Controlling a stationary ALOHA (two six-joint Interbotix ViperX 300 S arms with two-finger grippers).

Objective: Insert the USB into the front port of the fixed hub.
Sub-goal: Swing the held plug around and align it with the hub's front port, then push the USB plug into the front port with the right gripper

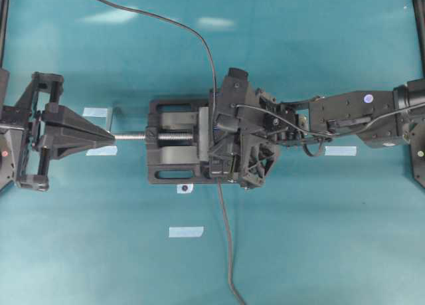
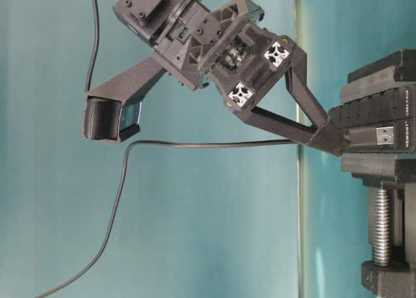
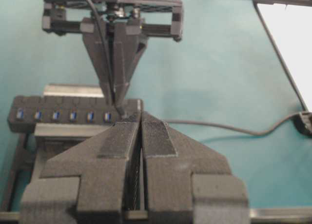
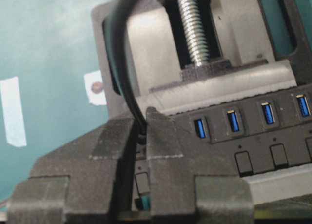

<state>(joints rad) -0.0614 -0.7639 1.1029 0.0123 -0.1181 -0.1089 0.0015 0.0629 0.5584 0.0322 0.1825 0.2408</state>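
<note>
Black-on-teal scene: the fixed hub (image 4: pixel 253 131) sits clamped in a black vise (image 1: pixel 174 149) on the teal table (image 1: pixel 299 238), its blue slots in a row along the top face.

Right pincer (image 4: pixel 141 136): jaws nearly closed, pinching the thin dark cable (image 4: pixel 127 72) just behind the USB (image 4: pixel 142 137). The plug itself sticks out past the fingertips, its silver end in view. The pincer tip rests on the end of the hub beside the row of visible blue slots; the plug is not seated in the front port. In the table-level view the closed tip (image 2: pixel 328 139) touches the hub's side.

Left pincer (image 3: pixel 140 136): jaws clenched together with nothing between them. In the overhead view its tip (image 1: pixel 106 137) lies at the outer end of the vise's silver screw (image 1: pixel 153 137), well apart from the hub.

Cable runs from the right pincer down across the table toward the near edge.
</note>
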